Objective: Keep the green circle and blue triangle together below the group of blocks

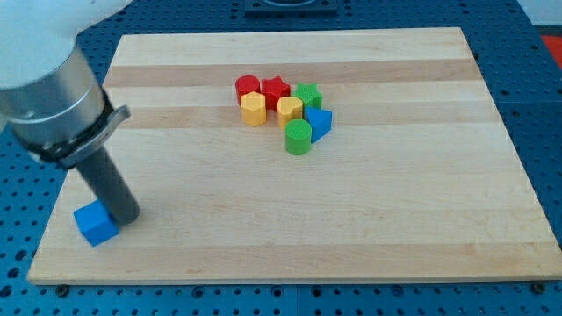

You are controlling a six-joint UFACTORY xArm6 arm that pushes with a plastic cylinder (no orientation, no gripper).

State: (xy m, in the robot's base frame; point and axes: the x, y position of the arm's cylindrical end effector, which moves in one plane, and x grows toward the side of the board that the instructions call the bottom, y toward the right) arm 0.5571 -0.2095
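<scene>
The green circle sits at the bottom of a cluster of blocks near the board's middle top. The blue triangle touches it on its upper right. Above them are a red circle, a red star, a green star, a yellow hexagon and a yellow heart. My tip is far away at the view's lower left, touching the right side of a blue cube.
The wooden board lies on a blue perforated table. The blue cube sits close to the board's lower left corner. The arm's grey body covers the view's upper left.
</scene>
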